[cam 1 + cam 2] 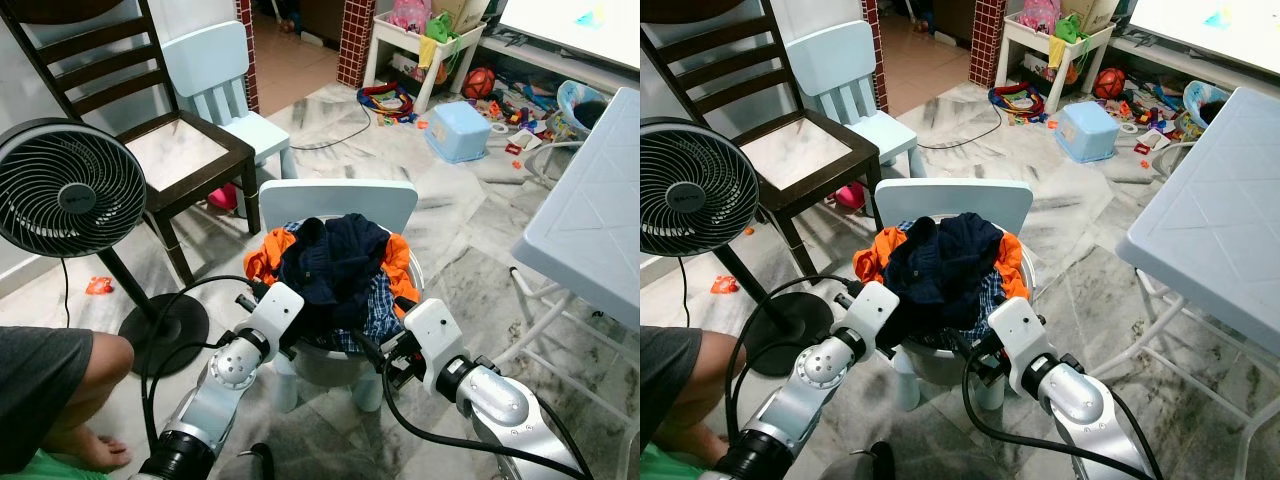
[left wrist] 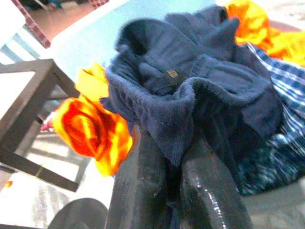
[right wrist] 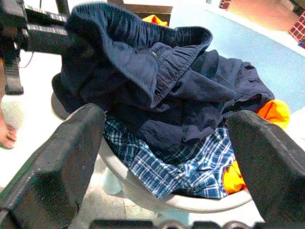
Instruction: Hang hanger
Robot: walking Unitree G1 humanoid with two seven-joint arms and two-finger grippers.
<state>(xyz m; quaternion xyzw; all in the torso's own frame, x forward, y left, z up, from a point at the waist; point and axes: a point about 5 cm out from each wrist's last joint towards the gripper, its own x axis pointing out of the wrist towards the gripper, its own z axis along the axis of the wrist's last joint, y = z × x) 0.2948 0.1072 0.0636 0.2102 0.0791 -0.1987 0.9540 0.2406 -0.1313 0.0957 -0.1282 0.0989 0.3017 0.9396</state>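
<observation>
A white laundry basket (image 1: 322, 366) stands on a small pale-blue child's chair (image 1: 336, 199). It is heaped with a navy garment (image 1: 335, 262), an orange cloth (image 1: 262, 256) and a blue plaid shirt (image 3: 190, 167). My left gripper (image 2: 174, 164) is at the basket's left side, shut on a fold of the navy garment (image 2: 190, 90). At the basket's right front my right gripper (image 3: 164, 121) is open, its fingers (image 3: 57, 171) spread wide before the pile without touching it. I see no hanger.
A black floor fan (image 1: 62, 195) stands at my left, with a dark wooden chair (image 1: 175, 150) and a second pale-blue child's chair (image 1: 225, 80) behind it. A pale-blue folding table (image 1: 590, 220) is at the right. A person's leg (image 1: 70, 390) is close on the left. Toys (image 1: 455, 130) litter the far floor.
</observation>
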